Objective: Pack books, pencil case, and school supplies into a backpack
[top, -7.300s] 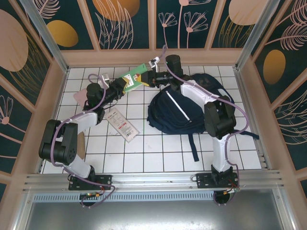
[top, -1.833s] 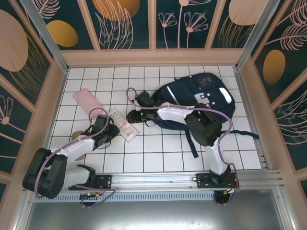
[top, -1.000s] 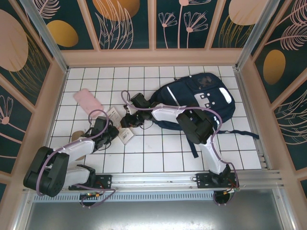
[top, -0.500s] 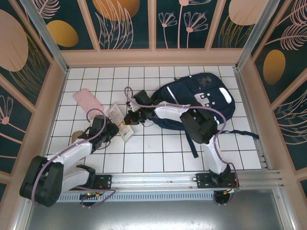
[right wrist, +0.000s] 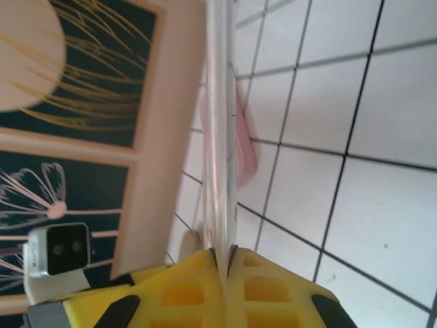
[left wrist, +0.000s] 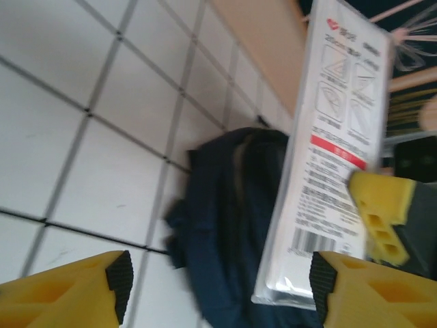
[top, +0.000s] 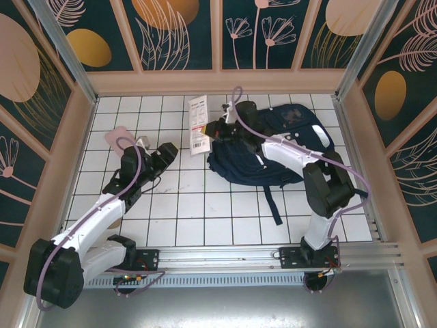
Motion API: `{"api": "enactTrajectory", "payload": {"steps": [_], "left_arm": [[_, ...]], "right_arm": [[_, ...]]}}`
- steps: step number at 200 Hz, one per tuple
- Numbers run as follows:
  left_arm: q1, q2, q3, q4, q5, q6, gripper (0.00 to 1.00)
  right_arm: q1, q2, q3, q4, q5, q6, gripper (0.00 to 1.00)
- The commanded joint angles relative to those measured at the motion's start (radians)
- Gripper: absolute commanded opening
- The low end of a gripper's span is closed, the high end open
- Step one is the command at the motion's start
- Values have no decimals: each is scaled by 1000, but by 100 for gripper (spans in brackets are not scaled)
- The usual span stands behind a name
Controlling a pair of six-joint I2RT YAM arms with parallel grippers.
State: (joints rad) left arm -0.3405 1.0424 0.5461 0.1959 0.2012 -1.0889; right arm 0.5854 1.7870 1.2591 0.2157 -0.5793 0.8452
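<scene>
We clamp the school supplies [top: 199, 123] in the right gripper [top: 214, 128], raised at the backpack's [top: 293, 147] ten o'clock; the left gripper [top: 166, 152] is spread, empty. Best, we judge, to lower them end-first into the backpack.

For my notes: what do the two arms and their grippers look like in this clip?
The left arm and right arm both have white link shells and black joints, with a purple cable looping alongside. The left gripper and right gripper have black bodies and yellow fingers with moulded rectangular pockets.
</scene>
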Motion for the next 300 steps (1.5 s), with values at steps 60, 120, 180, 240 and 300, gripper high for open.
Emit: {"api": "enactTrajectory", "payload": {"steps": [60,120,180,240,300], "left_arm": [[0,126,5,487,153,-217,66],[-3,196,-10,696,137,-328,54],[-19,232,14,714,114,-343,48],[-19,265,82,704,96,-328,29],[-19,244,108,635,81,-298,0]], "right_arm": [[-7,-30,-111,513,39,423,0],[59,-24,-139,585,231,512,0],[106,11,-100,606,351,552,0],[137,7,-116,611,363,535,0],[99,-42,-76,328,302,352,31]]}}
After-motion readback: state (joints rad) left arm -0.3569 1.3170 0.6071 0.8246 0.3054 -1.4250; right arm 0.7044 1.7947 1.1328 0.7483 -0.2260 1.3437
